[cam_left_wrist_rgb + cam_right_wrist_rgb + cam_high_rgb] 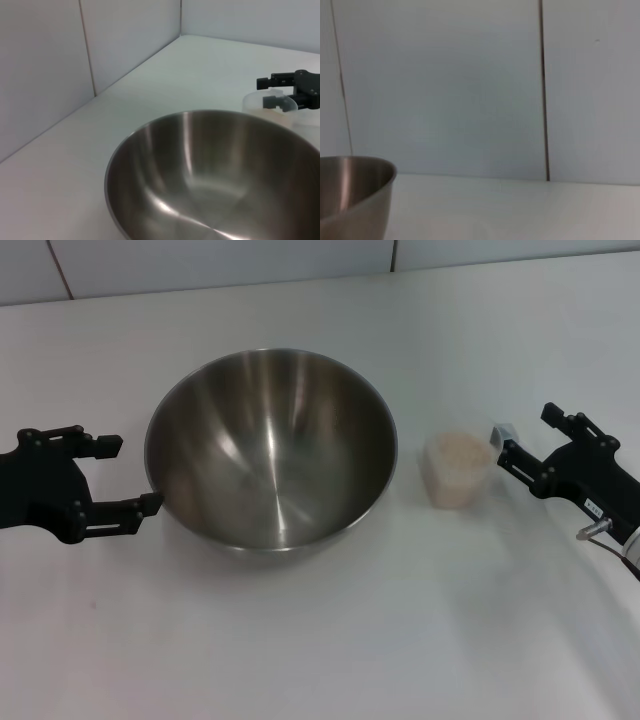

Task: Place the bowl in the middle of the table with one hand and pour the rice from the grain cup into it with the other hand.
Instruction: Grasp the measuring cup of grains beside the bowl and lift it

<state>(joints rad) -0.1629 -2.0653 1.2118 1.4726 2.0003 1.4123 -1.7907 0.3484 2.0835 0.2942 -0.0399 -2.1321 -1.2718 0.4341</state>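
The steel bowl point(270, 445) stands upright in the middle of the white table point(320, 640), with nothing inside. It also shows in the left wrist view point(210, 175) and the right wrist view point(350, 195). The clear grain cup point(458, 468), partly filled with pale rice point(460, 450), stands upright just right of the bowl; it also shows in the left wrist view point(272, 107). My left gripper point(125, 478) is open beside the bowl's left rim, its lower fingertip at the rim. My right gripper point(530, 437) is open at the cup's handle point(503, 430), and it shows in the left wrist view point(267, 91).
A pale panelled wall point(200, 260) runs along the table's far edge, meeting a side wall point(50, 60) in a corner. Bare tabletop lies in front of the bowl and the cup.
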